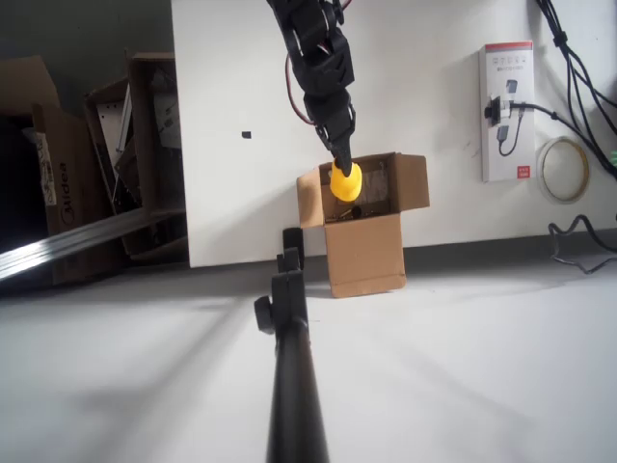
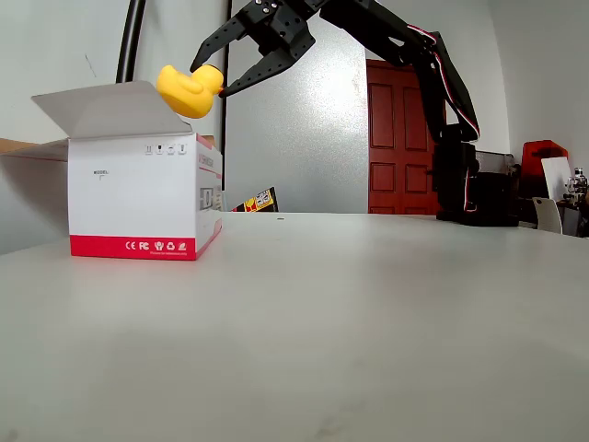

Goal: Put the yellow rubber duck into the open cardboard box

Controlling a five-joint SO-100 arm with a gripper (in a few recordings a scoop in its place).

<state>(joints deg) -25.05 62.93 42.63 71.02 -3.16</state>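
Duck [image 2: 188,90] above box [image 1: 364,253] — package [image 1: 507,112] well apart

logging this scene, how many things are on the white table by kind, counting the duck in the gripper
yellow rubber duck, held over the box: 1
open cardboard box: 1
white-and-red retail package: 1
tape roll: 1
robot arm with gripper: 1
Total: 5, besides the black cables and a small black piece

Raised flaps [image 1: 413,183] ring the open cardboard box [image 1: 364,253]; table [image 1: 482,367] around lies bare.
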